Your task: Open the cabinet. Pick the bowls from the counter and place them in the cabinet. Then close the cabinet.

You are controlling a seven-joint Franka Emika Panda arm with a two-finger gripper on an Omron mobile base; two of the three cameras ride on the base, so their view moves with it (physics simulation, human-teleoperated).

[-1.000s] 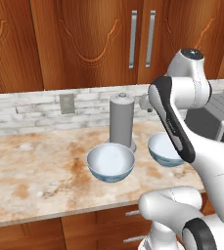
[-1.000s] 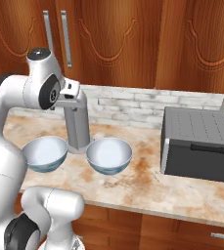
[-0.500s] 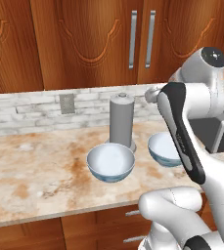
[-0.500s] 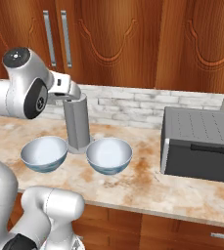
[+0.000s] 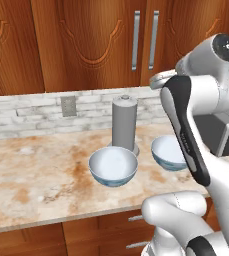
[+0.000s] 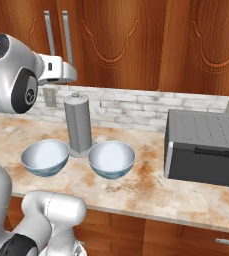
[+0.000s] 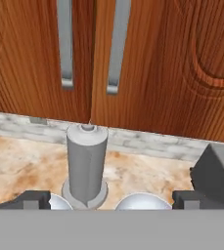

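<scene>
The gripper [image 7: 106, 197] rides high with its 2 dark fingertips [image 7: 33, 199] spread wide apart at the bottom of the hand view, about as far as they go, holding nothing and touching nothing. It faces the cabinet [image 7: 147, 63], both doors shut.

Outward from the tool, the 2 silver bar handles [image 7: 118, 46] hang at 12 o'clock, side by side across the door seam. Below them, at about 6 o'clock, the grey cylinder [image 7: 86, 163] stands upright on the counter [image 7: 15, 166], with the 2 bowls [image 5: 113, 166] just in front of it, one at each side. In the right base view the bowls sit near the cylinder's foot, the left one [image 6: 45, 157] at 8 o'clock and the right one [image 6: 111, 158] at 4 o'clock from it. A dark grey box appliance [image 6: 205, 147] sits well apart at 3 o'clock.

Risk, as I judge it: the handles are close together, so open jaws could straddle both or catch the wrong one, and the door would not swing. A low approach could knock the cylinder into the bowls. Neither door is open yet; no bowl is shelved.
</scene>
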